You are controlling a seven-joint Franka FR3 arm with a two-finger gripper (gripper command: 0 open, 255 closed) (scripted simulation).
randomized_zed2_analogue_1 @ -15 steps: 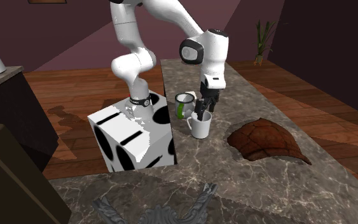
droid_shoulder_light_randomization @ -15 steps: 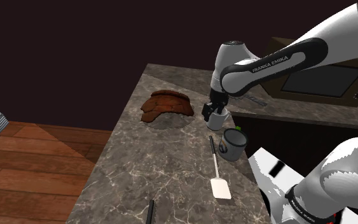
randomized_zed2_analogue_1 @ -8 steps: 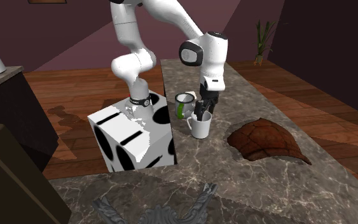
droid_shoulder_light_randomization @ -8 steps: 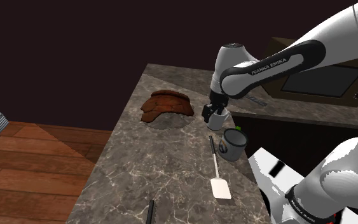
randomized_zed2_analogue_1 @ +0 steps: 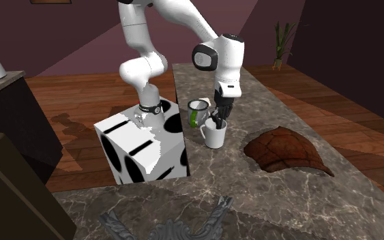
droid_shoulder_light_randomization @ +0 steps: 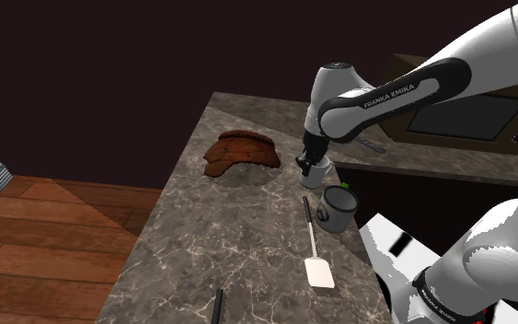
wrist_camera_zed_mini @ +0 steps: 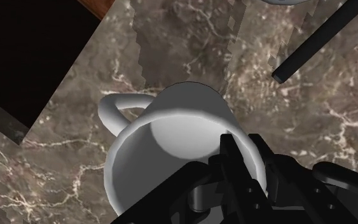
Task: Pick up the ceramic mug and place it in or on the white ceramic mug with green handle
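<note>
The plain white mug (randomized_zed2_analogue_1: 214, 136) stands upright on the dark, veined marble counter (randomized_zed2_analogue_1: 252, 191), close to the long edge that runs beside the stand (randomized_zed2_analogue_1: 146, 146). It is a smooth, unmarked cup with a rounded body that narrows a little towards the base. It has a thin rim, an empty interior shaded grey, and a single looped handle of the same white. In the wrist view the plain white mug (wrist_camera_zed_mini: 171, 146) shows that handle on the side away from the gripper (wrist_camera_zed_mini: 250, 149), whose two black fingers are closed on the wall, one inside the cup and one outside, with the rim pinched between them. In the second exterior view the gripper (randomized_zed2_analogue_1: 217, 121) comes down from above into the cup's mouth, and the base looks to rest on the marble, though I cannot tell for certain. From the shoulder camera the plain white mug (droid_shoulder_light_randomization: 314, 171) sits under the gripper (droid_shoulder_light_randomization: 307, 164), and the green-handled mug (droid_shoulder_light_randomization: 338, 210), greyish with a dark inside, stands just beside it, nearer the stand along the same edge. The green-handled mug (randomized_zed2_analogue_1: 198, 109) shows its bright green loop in the second exterior view. A lumpy brown slab (droid_shoulder_light_randomization: 240, 152) lies across the counter towards the opposite long edge, and a white spatula (droid_shoulder_light_randomization: 316, 262) lies further along the stand-side edge.
</note>
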